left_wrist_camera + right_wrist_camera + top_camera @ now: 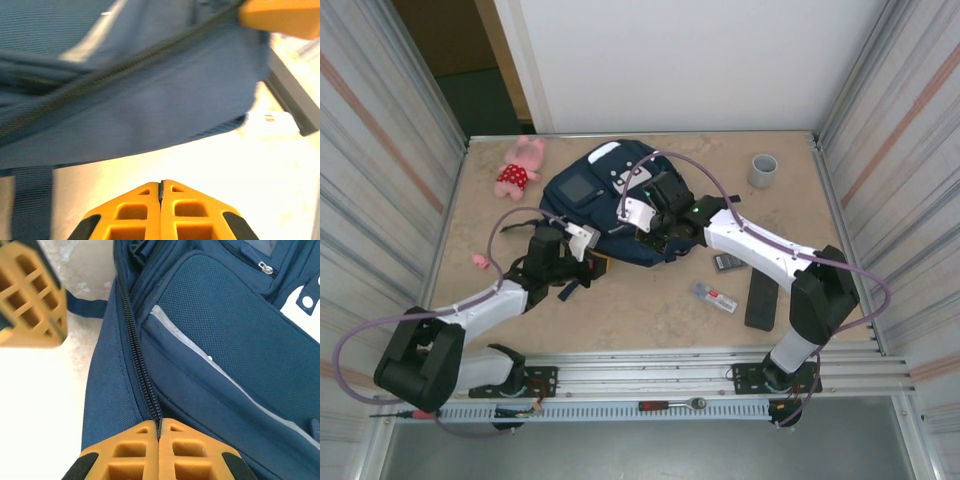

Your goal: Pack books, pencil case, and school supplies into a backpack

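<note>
Lying flat on the table, the backpack has the right gripper over its main zipper, jaws fully together with the tips at the zipper line; whether they pinch it cannot be told. The left gripper sits just beside the backpack's near-left edge, jaws fully together, holding nothing. The pencil case, small dark grey rectangle and red-labelled clear pack lie right of the backpack, apart from it.

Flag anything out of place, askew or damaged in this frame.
Nothing is spilled or damaged. Two oddities: a ratchet wrench lies on the rail at the near edge, and a small pink scrap sits on the table apart from the pink plush toy.
</note>
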### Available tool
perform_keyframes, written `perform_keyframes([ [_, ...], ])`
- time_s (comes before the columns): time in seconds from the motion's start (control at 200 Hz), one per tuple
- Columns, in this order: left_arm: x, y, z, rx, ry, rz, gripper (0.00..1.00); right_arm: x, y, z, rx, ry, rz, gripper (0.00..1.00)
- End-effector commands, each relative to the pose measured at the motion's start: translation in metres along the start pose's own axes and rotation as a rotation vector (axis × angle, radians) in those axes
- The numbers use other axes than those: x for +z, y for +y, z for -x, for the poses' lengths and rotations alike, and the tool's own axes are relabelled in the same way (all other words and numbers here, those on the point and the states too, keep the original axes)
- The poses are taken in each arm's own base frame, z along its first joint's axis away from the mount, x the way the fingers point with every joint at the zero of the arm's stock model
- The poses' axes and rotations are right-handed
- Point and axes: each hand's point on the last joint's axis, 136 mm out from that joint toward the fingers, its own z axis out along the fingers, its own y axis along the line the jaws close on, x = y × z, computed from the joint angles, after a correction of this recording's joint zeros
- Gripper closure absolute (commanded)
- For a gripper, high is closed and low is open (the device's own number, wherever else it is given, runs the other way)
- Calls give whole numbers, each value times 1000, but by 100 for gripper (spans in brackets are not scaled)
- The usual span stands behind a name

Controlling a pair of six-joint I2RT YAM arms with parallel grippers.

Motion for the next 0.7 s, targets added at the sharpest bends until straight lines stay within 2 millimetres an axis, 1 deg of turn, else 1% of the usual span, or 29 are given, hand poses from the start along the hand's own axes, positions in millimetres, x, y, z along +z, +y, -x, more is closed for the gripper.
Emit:
perform_keyframes([
  [0.0,-6,-15,7,51,-4,-57,100,-6,-18,23,45,-102,-56,100],
  [0.04,-8,-12,8,41,-11,-38,100,-9,-17,21,47,-103,-43,100],
  [0.085,-11,-3,11,6,-26,7,99,-14,-14,20,48,-114,-22,100],
  [0.105,-13,2,12,-25,-33,29,96,-17,-14,19,51,-120,-15,100],
  [0.165,-23,23,18,-137,-75,96,78,-27,-11,18,51,-142,21,100],
  [0.19,-28,31,19,-186,-96,117,72,-29,-7,16,46,-144,41,100],
  [0.215,-34,39,22,-230,-123,139,62,-32,-5,14,40,-137,56,100],
  [0.261,-44,53,24,-297,-163,176,51,-33,-2,7,9,-110,62,100],
  [0.336,-60,67,27,-358,-211,225,41,-25,2,-14,-57,-1,41,100],
  [0.401,-70,77,26,-395,-219,282,37,-13,8,-32,-112,103,34,100],
  [0.426,-73,82,23,-411,-215,312,35,-9,11,-38,-126,135,35,94],
  [0.456,-76,86,21,-429,-211,340,34,-4,15,-42,-140,166,40,84],
  [0.506,-80,91,18,-453,-204,371,34,2,26,-43,-163,190,63,63],
  [0.536,-82,93,16,-467,-200,382,34,4,32,-41,-178,193,71,48],
  [0.556,-82,94,15,-475,-199,384,34,6,36,-38,-188,191,73,41],
  [0.611,-83,97,12,-494,-199,391,34,14,46,-32,-206,190,67,32],
  [0.691,-83,99,9,-515,-201,399,34,26,57,-24,-224,189,68,27],
])
